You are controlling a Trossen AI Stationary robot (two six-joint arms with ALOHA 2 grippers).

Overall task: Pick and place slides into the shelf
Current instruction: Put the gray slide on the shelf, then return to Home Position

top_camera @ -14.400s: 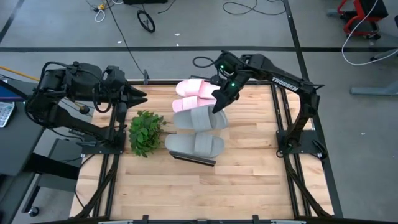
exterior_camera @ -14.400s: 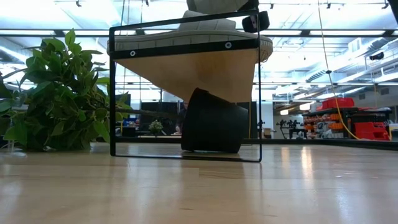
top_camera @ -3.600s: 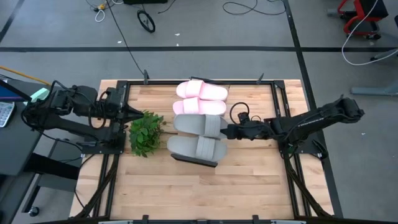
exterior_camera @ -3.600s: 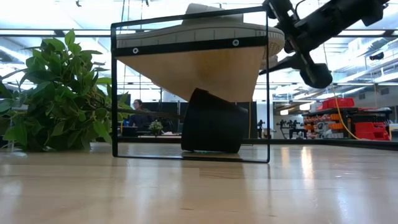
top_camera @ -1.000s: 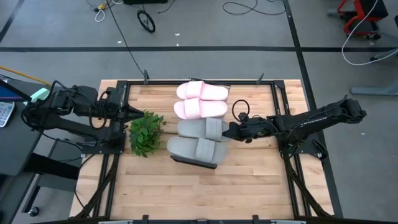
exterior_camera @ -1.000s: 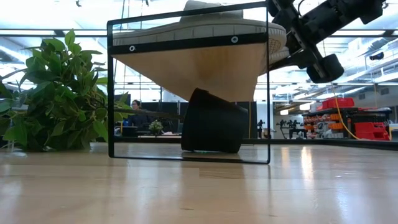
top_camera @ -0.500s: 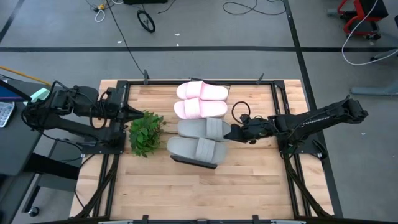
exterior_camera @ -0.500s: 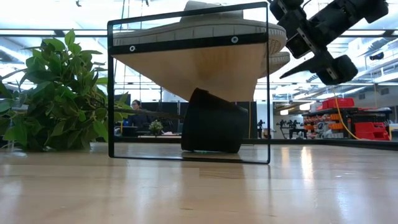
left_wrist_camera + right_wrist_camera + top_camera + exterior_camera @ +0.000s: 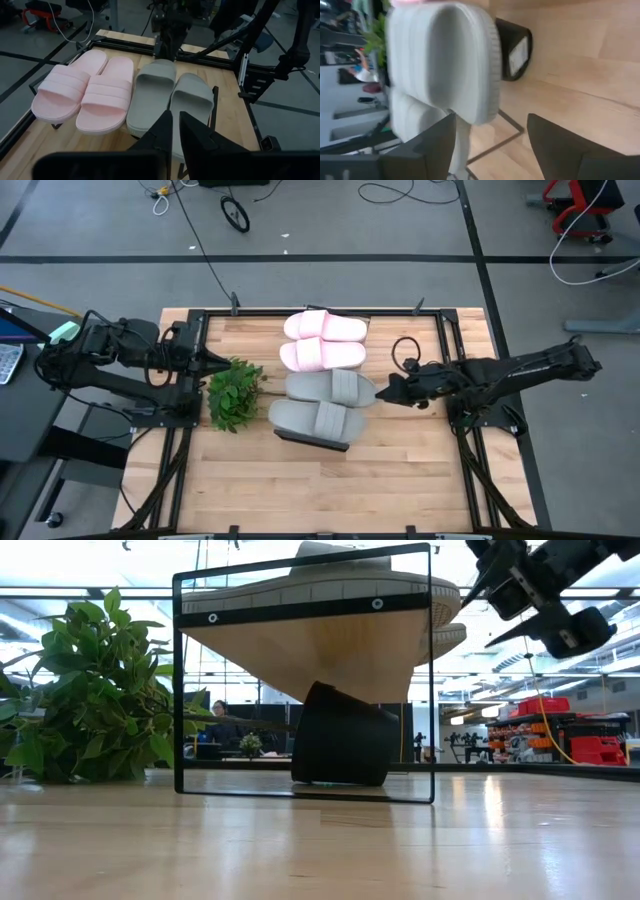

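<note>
Two dark, near-black robot arms of boxy jointed segments. Left arm (image 9: 100, 355): bulky black housings, pale mint-green patch near its base, tapered pointed black fingers (image 9: 197, 140). Right arm (image 9: 520, 368): slim long black link, looped black cable (image 9: 405, 350) near the wrist, broad flat dark-grey fingers (image 9: 555, 145).

We see four slides side by side on the shelf (image 9: 312, 440): two pink slides (image 9: 323, 340) at the far end, two grey slides (image 9: 320, 404) nearer, all flat, bands up, touching neighbours.
</note>
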